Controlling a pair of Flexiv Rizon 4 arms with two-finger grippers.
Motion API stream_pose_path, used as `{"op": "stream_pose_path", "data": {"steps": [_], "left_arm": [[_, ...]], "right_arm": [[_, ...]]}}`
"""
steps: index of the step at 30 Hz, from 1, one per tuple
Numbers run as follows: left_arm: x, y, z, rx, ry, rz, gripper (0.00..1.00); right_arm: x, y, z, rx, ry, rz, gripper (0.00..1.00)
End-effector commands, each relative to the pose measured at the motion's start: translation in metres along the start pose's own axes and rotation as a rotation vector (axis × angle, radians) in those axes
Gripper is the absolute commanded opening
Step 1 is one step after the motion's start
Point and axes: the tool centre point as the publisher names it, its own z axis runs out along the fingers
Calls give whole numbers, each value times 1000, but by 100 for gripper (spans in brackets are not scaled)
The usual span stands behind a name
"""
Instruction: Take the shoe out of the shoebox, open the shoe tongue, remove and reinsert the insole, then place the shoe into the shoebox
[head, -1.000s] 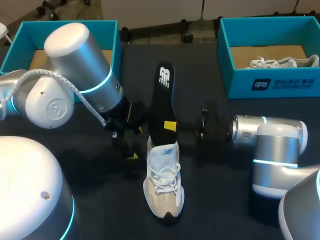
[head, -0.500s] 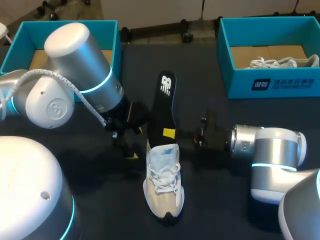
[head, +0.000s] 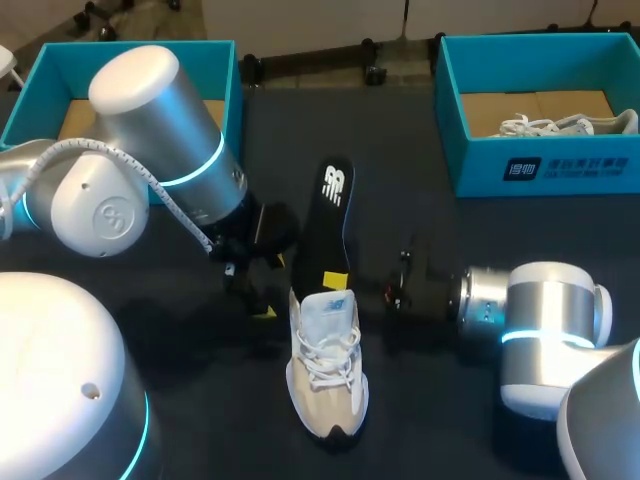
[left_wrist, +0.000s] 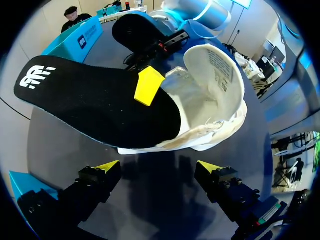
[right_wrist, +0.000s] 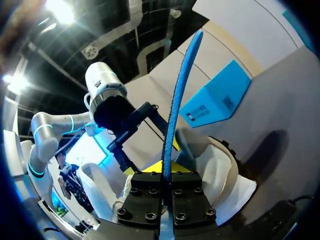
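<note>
A white and beige lace-up shoe (head: 327, 365) lies mid-table, toe toward the near edge. The left fingers (left_wrist: 100, 175) stand spread wide near its heel. The right fingers (head: 336, 280) pinch a black foam insole (head: 332, 215), its end in the shoe's opening, slanting toward the far edge. A teal cardboard shoebox (head: 470, 160) sits at the far right corner.

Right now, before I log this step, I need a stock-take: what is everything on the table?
Shoe: one, white and beige, mid-table.
Insole: one, black, front end in the shoe's opening, heel end sticking out.
Left shoebox: one, teal, far left corner.
Right shoebox: one, teal, far right corner.
Second shoe: one, white, inside the right shoebox.
Table: one, dark.
Left gripper: open, beside the shoe, holding nothing.
Right gripper: shut on the insole.
</note>
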Motion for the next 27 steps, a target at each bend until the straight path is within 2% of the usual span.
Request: {"op": "stream_pose_path", "data": {"steps": [1, 6, 10, 27], "left_arm": [[1, 1, 1, 2, -3, 1, 100], [1, 1, 1, 2, -3, 1, 100], [1, 1, 1, 2, -3, 1, 100], [1, 1, 1, 2, -3, 1, 100]], "right_arm": [[2, -11, 0, -5, -3, 3, 0], [5, -4, 1, 3, 1, -10, 0], [6, 1, 2, 22, 5, -12, 21], [7, 19, 4, 95, 1, -21, 29]]}}
